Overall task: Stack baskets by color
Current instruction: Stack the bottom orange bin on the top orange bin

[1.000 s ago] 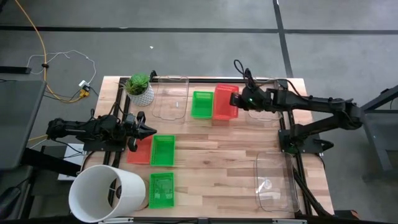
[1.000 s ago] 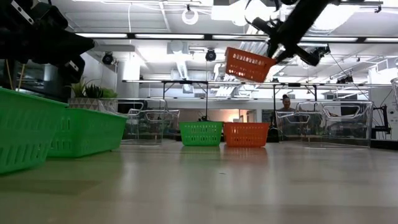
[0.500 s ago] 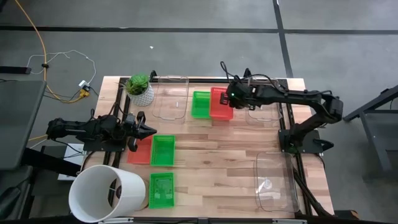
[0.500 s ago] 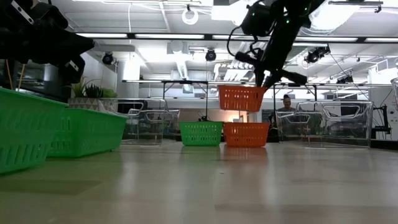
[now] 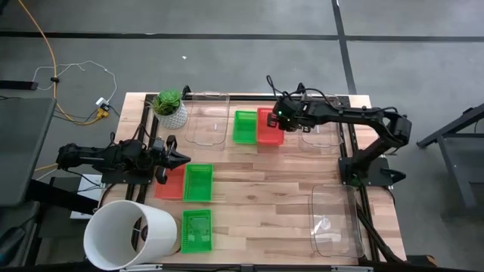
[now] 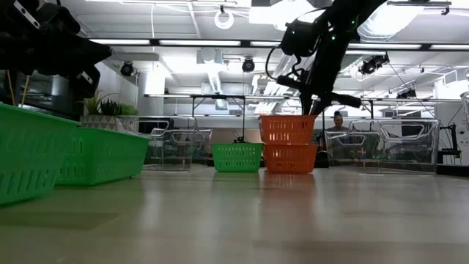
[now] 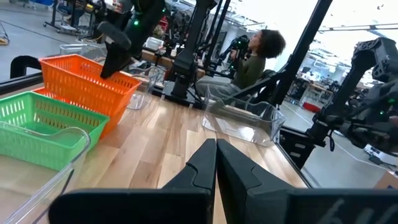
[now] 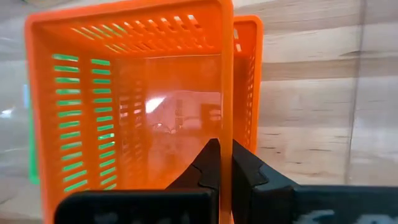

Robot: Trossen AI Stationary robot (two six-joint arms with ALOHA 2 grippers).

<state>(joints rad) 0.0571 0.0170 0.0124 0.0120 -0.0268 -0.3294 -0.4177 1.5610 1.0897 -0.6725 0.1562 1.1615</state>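
while pinching a red basket (image 6: 286, 129), right gripper (image 8: 222, 163) sets it into another.

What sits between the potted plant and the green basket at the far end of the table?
A clear plastic bin lies between the potted plant and the green basket, seen in the high view.

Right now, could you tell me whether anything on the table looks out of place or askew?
Only the white bucket, lying on its side near the left arm. The right gripper pinches a red basket into another, slightly off-centre.
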